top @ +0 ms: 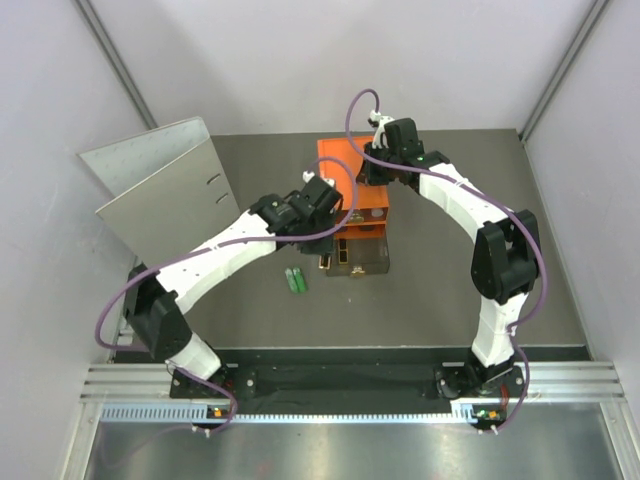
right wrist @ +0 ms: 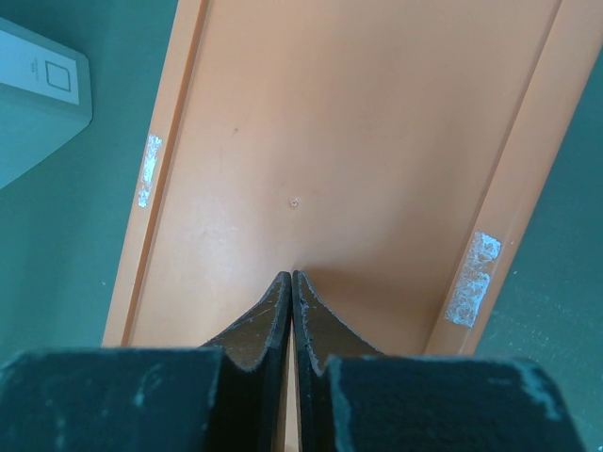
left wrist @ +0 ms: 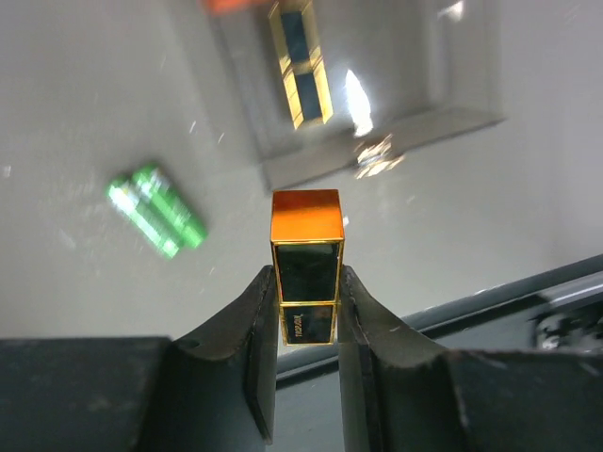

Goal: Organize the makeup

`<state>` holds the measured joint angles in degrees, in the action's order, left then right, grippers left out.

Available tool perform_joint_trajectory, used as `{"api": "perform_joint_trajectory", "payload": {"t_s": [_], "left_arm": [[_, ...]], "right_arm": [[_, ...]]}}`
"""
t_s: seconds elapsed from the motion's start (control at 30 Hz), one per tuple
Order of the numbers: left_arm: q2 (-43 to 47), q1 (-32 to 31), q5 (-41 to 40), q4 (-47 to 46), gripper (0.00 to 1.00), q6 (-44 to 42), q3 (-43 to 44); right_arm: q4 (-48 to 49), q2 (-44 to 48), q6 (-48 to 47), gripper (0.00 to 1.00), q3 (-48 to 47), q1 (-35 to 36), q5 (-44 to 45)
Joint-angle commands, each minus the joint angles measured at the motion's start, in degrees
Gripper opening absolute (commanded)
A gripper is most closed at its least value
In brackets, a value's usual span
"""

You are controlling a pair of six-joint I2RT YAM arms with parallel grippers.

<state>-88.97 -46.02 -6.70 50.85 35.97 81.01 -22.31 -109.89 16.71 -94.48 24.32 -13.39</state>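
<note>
My left gripper [left wrist: 306,282] is shut on a black-gold flat case [left wrist: 307,254] and holds it above the table, near the open clear drawer [top: 358,257]. A second black-gold case [left wrist: 301,64] lies in that drawer. Two green tubes [top: 296,280] lie side by side on the table left of the drawer; they also show in the left wrist view [left wrist: 157,209]. My right gripper [right wrist: 291,281] is shut and empty, its tips resting on the top of the orange box [right wrist: 358,141]. No other makeup is in view.
The orange box [top: 350,185] with clear drawers stands mid-table. A grey open binder [top: 165,190] stands at the back left. A white-grey box corner [right wrist: 38,85] shows in the right wrist view. Grey walls enclose the table.
</note>
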Motion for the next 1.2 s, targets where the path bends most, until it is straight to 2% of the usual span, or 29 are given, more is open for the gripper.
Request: {"api": "perform_joint_trajectory", "payload": {"t_s": [0.0, 0.23, 0.43, 0.8, 1.17], "left_arm": [[-5.67, 0.05, -0.77, -1.11, 0.0, -0.55, 7.13], [-16.14, 0.84, 0.02, -1.02, 0.0, -1.25, 16.53], [-21.77, 1.9, -0.15, 0.21, 0.0, -0.29, 20.23], [-22.48, 3.48, -3.41, 1.09, 0.03, 1.04, 18.83], [-20.99, 3.57, -4.11, 3.11, 0.22, 2.7, 14.09]], "right_arm": [[-3.62, -1.03, -0.71, 0.01, 1.93, -0.32, 0.2], [-3.71, -0.59, -0.63, 0.01, 2.19, -0.5, 0.29], [-3.54, 0.02, -0.8, 0.02, 2.98, -0.5, 0.29], [-3.18, 0.55, -0.54, 0.02, 3.77, -0.41, -0.06], [-3.18, 0.9, -0.54, 0.03, 4.13, -0.41, -0.06]]}}
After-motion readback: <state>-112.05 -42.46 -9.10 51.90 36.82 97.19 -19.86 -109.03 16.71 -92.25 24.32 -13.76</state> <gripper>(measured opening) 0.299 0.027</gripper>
